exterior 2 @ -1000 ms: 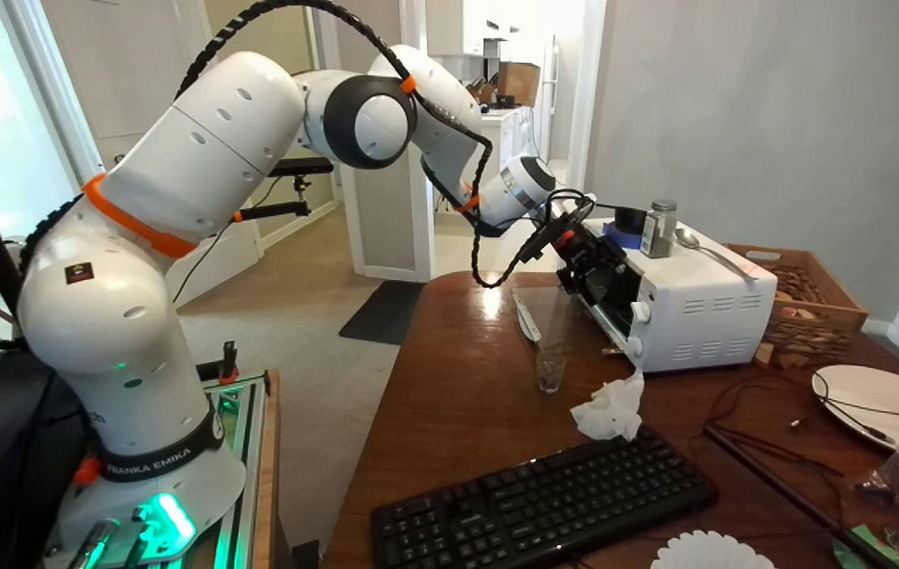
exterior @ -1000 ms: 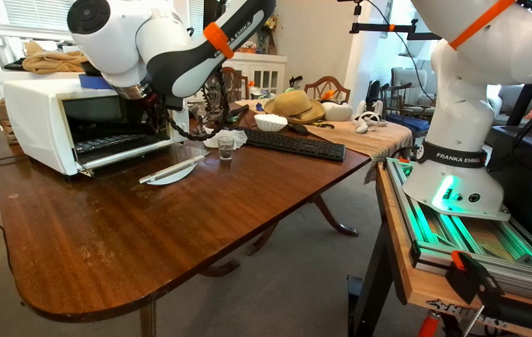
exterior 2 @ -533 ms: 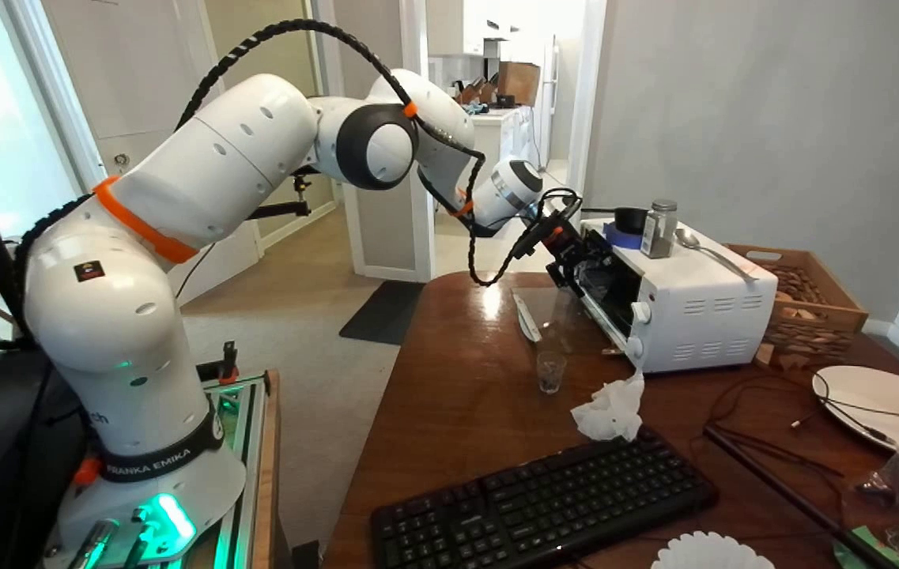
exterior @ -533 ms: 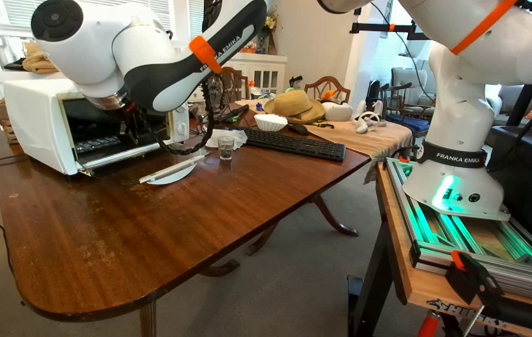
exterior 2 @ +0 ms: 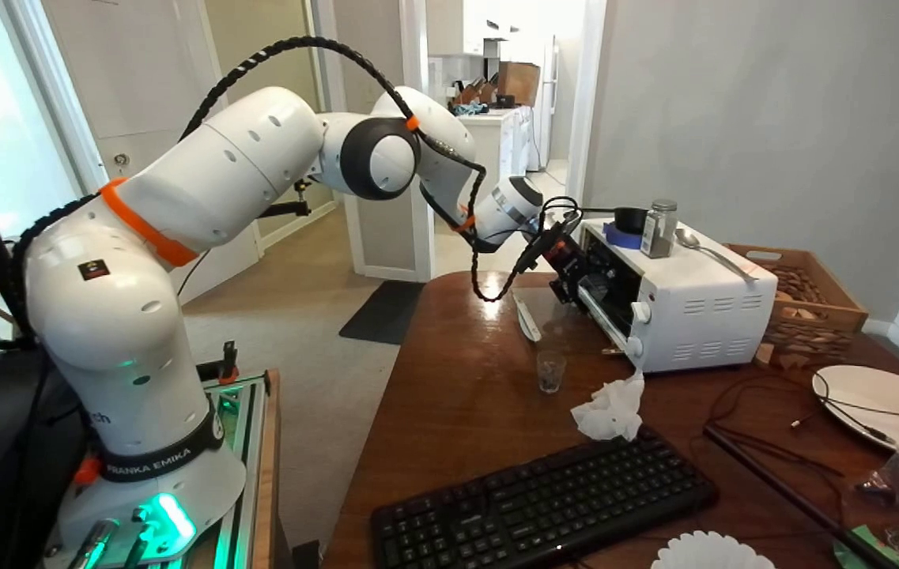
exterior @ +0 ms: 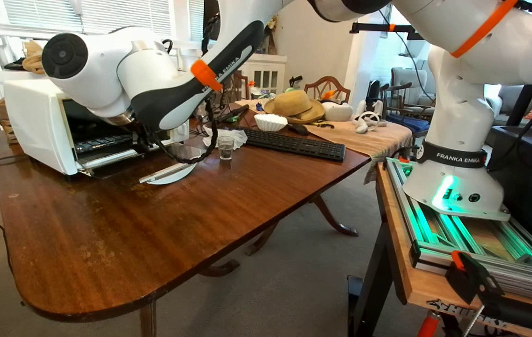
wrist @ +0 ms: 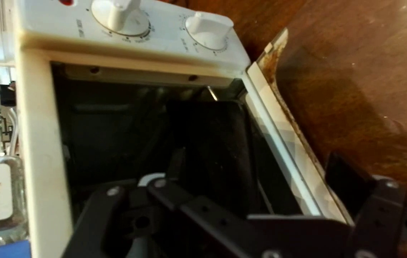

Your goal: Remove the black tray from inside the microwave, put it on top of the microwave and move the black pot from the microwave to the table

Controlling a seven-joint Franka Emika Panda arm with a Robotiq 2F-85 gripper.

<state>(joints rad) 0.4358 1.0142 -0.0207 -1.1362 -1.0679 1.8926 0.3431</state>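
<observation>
The white microwave (exterior: 36,121) stands on the reddish-brown table (exterior: 153,224) with its front open; it also shows in the wrist view (wrist: 40,136). The black tray (wrist: 221,143) lies low inside the dark cavity, its rounded corner showing. My gripper (wrist: 260,172) is open and empty at the cavity mouth. In the wrist view one finger is over the tray's inner side and one is outside the front lip. In an exterior view the gripper (exterior 2: 568,288) is low at the front edge. The small black pot (exterior 2: 630,220) sits on a blue piece atop the microwave.
A glass jar (exterior 2: 659,229) and a spoon (exterior 2: 714,253) are on the microwave top. A pale flat long piece (exterior: 172,172) and a drinking glass (exterior: 225,147) are in front. White tissue (exterior 2: 611,407), a keyboard (exterior 2: 552,506) and a wicker basket (exterior 2: 813,316) are nearby.
My gripper has shifted a little sideways and slightly lower at the cavity mouth. The other things have not moved visibly.
</observation>
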